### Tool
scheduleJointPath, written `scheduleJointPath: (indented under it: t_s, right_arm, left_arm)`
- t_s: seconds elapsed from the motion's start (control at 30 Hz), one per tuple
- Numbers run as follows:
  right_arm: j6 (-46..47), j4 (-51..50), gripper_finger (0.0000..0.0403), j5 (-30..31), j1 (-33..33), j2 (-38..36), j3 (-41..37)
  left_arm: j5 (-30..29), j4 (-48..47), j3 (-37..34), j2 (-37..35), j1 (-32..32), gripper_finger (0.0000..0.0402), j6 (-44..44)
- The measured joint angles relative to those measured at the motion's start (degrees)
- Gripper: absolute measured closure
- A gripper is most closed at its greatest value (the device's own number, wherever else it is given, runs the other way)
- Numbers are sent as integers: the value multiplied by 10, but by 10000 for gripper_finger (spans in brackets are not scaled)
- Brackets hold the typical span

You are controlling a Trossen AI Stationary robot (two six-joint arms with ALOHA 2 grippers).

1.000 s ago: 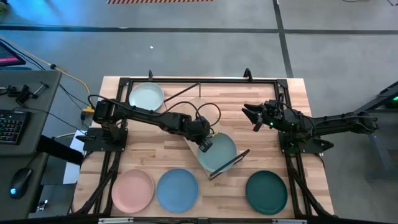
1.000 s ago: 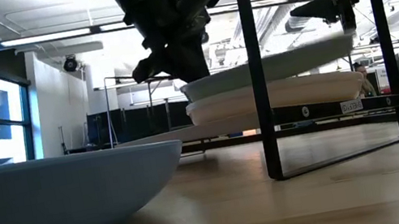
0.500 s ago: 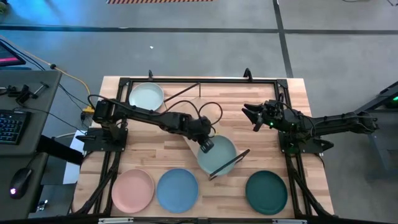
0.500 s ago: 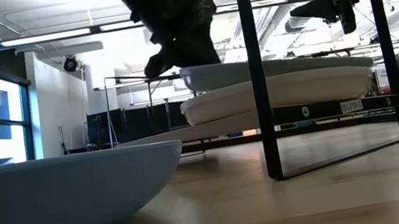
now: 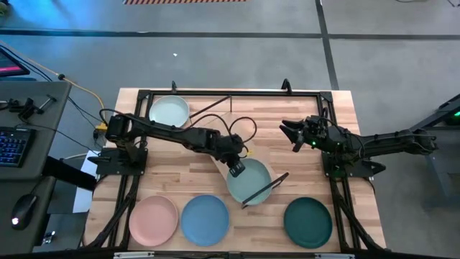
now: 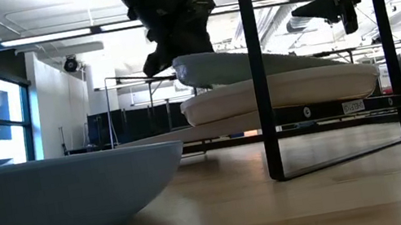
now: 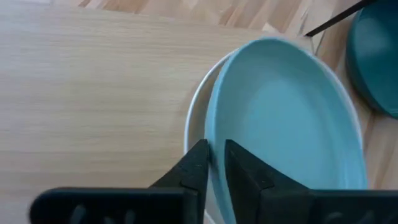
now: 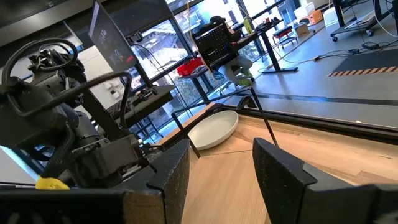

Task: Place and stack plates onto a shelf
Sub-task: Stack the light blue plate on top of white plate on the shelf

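A sage green plate (image 5: 253,180) sits tilted on a white plate (image 6: 280,92), which lies on the light wood shelf (image 6: 212,129). My left gripper (image 5: 236,168) is shut on the sage plate's rim at the side toward the table's left. In the high view the white plate is almost hidden beneath it. My right gripper (image 5: 293,134) hovers open over the table's right half, away from the plates. The pale mint plate (image 5: 169,111) lies at the far left. The pink (image 5: 153,219), light blue (image 5: 205,219) and dark teal (image 5: 307,221) plates lie flat along the near edge. My left gripper (image 7: 214,152) pinches the sage plate's rim (image 7: 216,134) between its two fingers, one finger (image 7: 244,175) inside the plate and the other (image 7: 191,167) outside it. It comes from above, slanting down. The held rim (image 6: 178,67) is raised; the opposite side rests on the white plate.
The shelf's dark frame rods (image 6: 257,69) stand upright at its near end, and one rod (image 5: 266,188) crosses the sage plate in the high view. A dark frame (image 5: 230,93) runs along the table's far edge. Bare tabletop (image 5: 287,115) lies toward the far right.
The sage plate's free side, raised a second ago, has come down onto the white plate. The plate passed through level and now tips the other way, with the held rim highest. My left gripper has stayed shut on the rim and shifted slightly toward the table's left.
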Motion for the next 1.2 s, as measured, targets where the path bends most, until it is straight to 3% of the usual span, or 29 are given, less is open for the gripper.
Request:
scheduleJointPath:
  t_s: [0.3,0.5,0.63,0.77,0.87,0.97,1.1,1.2]
  right_arm:
    - [0,0,245,0,0,0,0]
    - [16,19,245,0,0,0,0]
    - [15,27,245,0,0,0,0]
    - [12,26,245,0,0,0,0]
    - [6,25,245,1,0,0,0]
    - [11,20,245,0,0,0,0]
    - [11,17,245,0,0,1,0]
    - [12,14,245,0,0,1,0]
  left_arm:
    - [8,-8,0,-11,11,257,31]
    - [8,-60,-2,-75,49,229,50]
    - [-37,-42,-61,-160,43,227,60]
    - [-35,90,-192,-251,3,227,64]
    - [-32,206,-287,-287,-38,238,79]
    - [-37,278,-347,-287,-73,274,108]
    - [-57,298,-364,-253,-104,372,144]
    - [-68,339,-363,-219,-114,391,160]
